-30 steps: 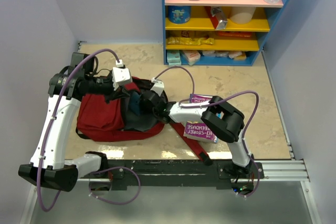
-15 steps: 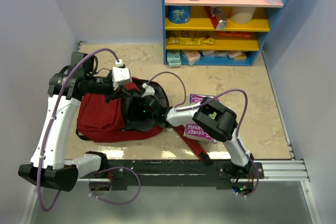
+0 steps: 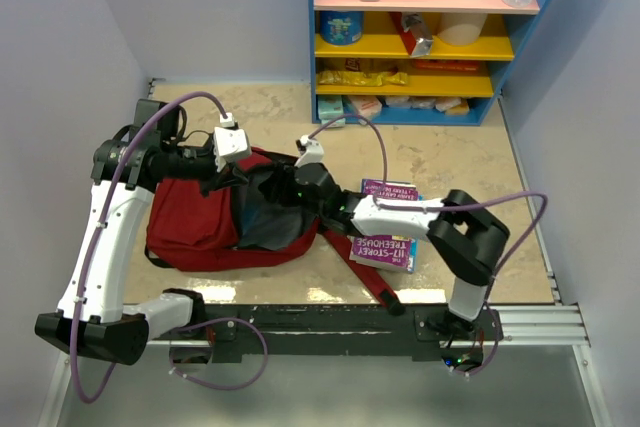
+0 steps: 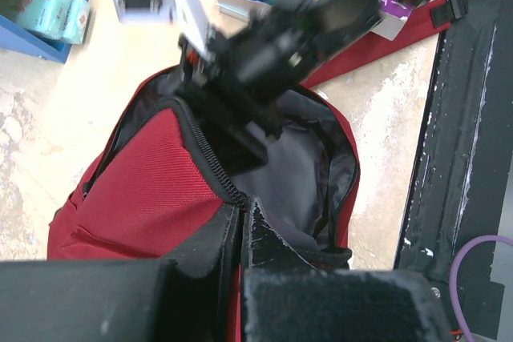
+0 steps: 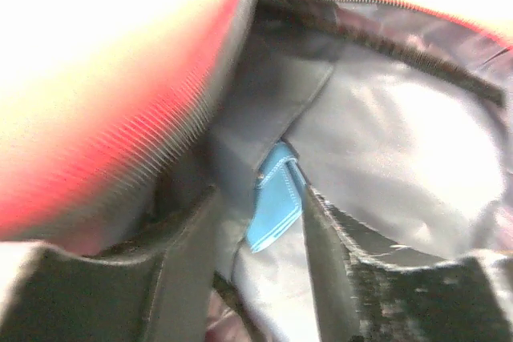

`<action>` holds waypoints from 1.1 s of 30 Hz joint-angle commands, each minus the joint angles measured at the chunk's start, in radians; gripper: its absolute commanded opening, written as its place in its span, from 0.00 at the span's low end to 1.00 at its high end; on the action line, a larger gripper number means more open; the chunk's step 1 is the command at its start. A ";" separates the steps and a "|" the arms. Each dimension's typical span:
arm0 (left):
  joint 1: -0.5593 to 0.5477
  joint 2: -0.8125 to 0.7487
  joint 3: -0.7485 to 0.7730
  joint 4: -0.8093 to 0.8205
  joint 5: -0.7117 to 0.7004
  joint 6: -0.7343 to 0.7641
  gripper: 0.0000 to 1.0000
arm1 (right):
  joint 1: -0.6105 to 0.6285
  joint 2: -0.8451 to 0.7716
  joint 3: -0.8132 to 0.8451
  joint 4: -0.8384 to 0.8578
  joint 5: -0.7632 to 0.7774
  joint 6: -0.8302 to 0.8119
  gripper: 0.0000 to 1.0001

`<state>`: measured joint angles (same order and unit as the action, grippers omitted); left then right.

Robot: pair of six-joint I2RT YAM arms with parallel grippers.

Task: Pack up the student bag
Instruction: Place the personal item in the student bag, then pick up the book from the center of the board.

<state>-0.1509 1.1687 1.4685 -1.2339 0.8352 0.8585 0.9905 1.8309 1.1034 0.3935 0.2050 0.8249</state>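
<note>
- Position: student bag [image 3: 195, 227] lies flat on the table [image 3: 480, 157], left of centre. Its mouth faces right and its long strap [image 3: 372, 285] trails toward the near rail.
- Left gripper [image 4: 240, 215]: clamped on the upper rim of the mouth, right at the zipper [image 4: 210, 167], lifting that edge so the opening gapes.
- Right gripper [image 5: 260, 198]: inside the mouth, fingers apart. A small blue item [image 5: 274, 207] sits between them against the lining [image 5: 401, 142]. It doesn't look pinched, so I read this hand as released.
- Handling, my read: plain soft fabric with no frame. It sags, folds and takes whatever shape the grip gives it, and the mouth likely flops shut if the rim is let go.
- Weight: it looks nearly empty, so it's probably light and will slide on the table when pushed from inside. The rim hold doubles as an anchor.
- Lining: smooth and loose, so contents should slip in easily. Fingertips can snag or bunch it, though.
- Where to hold: the zipper rim is the best spot because the doubled seam is stiffer than the panels. Pinching a panel would only gather cloth, and pulling the strap would drag the bag without opening it.
- Not fragile, so a firm squeeze is fine.
- Books [image 3: 385, 247] lie just right of the mouth, beside the right arm. They are probably the next cargo, and being stiff and flat they need the mouth held wide.
</note>
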 commanded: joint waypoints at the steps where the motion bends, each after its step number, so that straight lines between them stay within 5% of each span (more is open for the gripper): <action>1: 0.001 -0.029 -0.003 0.060 0.102 0.028 0.00 | 0.005 -0.159 -0.037 -0.074 0.122 -0.091 0.46; 6: -0.001 -0.049 -0.089 0.125 0.093 0.011 0.00 | 0.005 -0.356 -0.071 -0.335 0.261 -0.121 0.56; 10: -0.009 -0.057 -0.161 0.221 0.104 -0.059 0.00 | -0.054 -0.673 -0.210 -0.536 0.356 -0.022 0.71; 17: -0.156 0.049 -0.160 0.390 0.033 -0.197 0.00 | -0.136 -1.070 -0.399 -0.882 0.399 0.124 0.72; 24: -0.361 0.180 -0.145 0.554 -0.177 -0.349 0.00 | -0.141 -1.099 -0.430 -1.056 0.381 0.259 0.72; 33: -0.490 0.350 -0.117 0.675 -0.269 -0.423 0.00 | -0.142 -1.141 -0.427 -1.134 0.413 0.306 0.71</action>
<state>-0.6018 1.4940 1.3125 -0.6895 0.5808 0.4969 0.8505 0.7170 0.6743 -0.6804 0.5686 1.0737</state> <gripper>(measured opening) 0.030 0.715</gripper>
